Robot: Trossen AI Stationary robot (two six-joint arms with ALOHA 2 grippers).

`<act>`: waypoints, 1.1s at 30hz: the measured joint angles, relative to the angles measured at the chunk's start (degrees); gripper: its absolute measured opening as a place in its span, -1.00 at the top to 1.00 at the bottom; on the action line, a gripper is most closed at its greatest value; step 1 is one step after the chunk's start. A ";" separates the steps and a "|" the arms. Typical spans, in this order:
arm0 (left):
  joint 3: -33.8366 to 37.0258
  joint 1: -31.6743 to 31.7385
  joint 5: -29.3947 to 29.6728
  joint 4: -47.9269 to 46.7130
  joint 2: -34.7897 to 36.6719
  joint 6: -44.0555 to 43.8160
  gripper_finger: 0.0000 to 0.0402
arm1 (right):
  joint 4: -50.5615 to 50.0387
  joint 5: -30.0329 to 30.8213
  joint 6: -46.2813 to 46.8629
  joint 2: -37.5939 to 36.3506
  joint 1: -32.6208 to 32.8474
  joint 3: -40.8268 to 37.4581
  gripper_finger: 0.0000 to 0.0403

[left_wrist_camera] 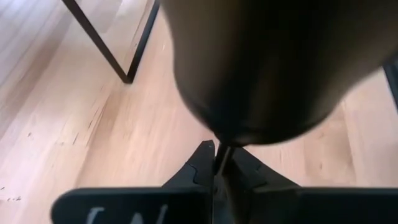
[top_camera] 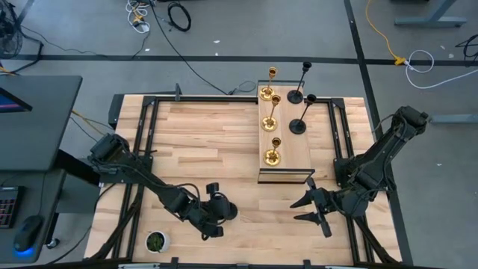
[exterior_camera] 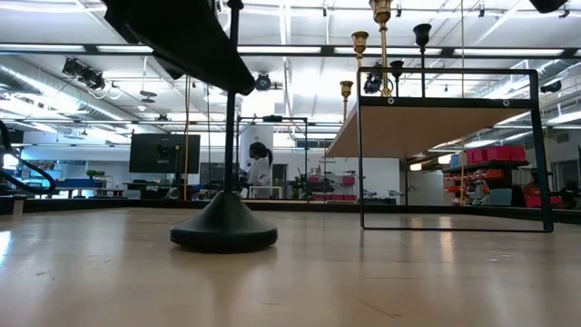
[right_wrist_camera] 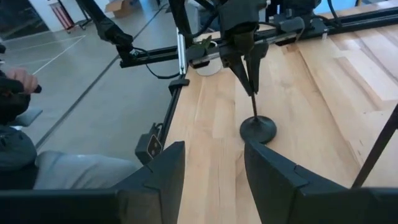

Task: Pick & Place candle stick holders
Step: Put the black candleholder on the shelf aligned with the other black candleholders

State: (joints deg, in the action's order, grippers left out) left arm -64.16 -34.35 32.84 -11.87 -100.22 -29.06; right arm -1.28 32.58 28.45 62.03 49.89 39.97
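Left gripper: clamping the stem of a black candlestick, which is standing near the table's front edge.
Right gripper: hanging open, just beside the shelf.
Shelf: carrying three gold candlesticks.

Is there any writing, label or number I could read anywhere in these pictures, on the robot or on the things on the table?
None can be read.
White marks on the left gripper, seen in its own wrist view: cut off and blurred, not readable.
Small tag on the table's frame in the right wrist view: too small to read.
Screens in the room behind the table, low view: nothing readable.
The black candlestick and the gold ones carry no writing.
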 joint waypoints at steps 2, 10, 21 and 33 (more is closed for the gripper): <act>0.00 0.00 -0.03 0.97 0.00 -0.11 0.94 | 0.00 -0.02 0.02 0.69 0.00 0.00 0.17; -0.98 1.24 -2.35 4.95 1.97 -0.25 0.93 | 2.20 -0.02 0.02 4.70 -0.76 -0.04 0.17; -14.04 6.15 -14.59 4.46 2.17 11.17 0.93 | 9.01 -0.01 -0.90 9.28 -3.67 -0.09 0.17; -26.12 11.15 -18.08 -5.85 2.12 15.29 0.93 | 24.27 6.19 -8.85 11.90 -7.81 -0.07 0.17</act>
State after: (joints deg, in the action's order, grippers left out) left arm -90.28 -23.20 14.76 -17.72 -98.10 -13.77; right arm 22.99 38.77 19.59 73.94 42.08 39.90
